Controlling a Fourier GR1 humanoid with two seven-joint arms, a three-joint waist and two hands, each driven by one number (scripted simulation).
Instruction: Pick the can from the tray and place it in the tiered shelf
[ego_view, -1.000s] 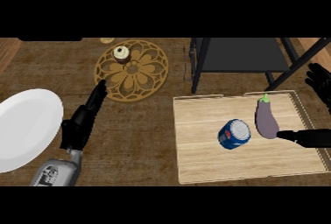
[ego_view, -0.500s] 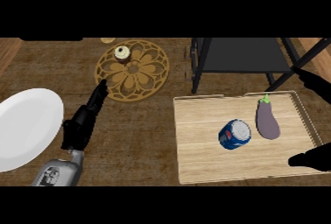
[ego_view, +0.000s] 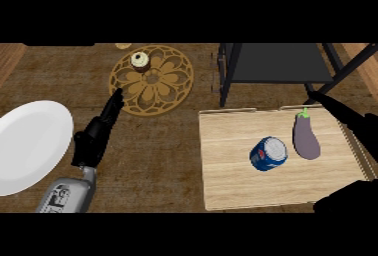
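A round white plate (ego_view: 29, 145) lies at the far left of the dark wooden counter (ego_view: 162, 165), cut off by the view's edge. Just to its right the robot's left hand (ego_view: 94, 137) rests above the counter on its grey forearm (ego_view: 68, 196), fingers straight and held together, pointing up and slightly right with nothing in them. Their tips reach the lower left rim of a round tan trivet with a cut-out flower pattern (ego_view: 152, 79), which lies beyond the hand; a small pale round object (ego_view: 139, 59) sits on the trivet's far edge.

Right of the left hand, well apart from it across bare counter, a light wooden tray (ego_view: 229, 190) holds the blue can (ego_view: 267, 154), which stands upright near the tray's middle with its silver top facing up. Just beside the can, on its right, a purple eggplant with a green stem (ego_view: 306, 138) lies lengthwise on the tray, not touching it.

Beyond the tray stands the black-framed tiered shelf with a dark grey top (ego_view: 273, 64), its legs reaching down to the tray's far edge.

At the right edge the robot's right hand (ego_view: 348, 198) shows only as dark shapes over the tray's near and far right corners, to the right of the can and clear of it; whether its fingers are spread or curled cannot be told.
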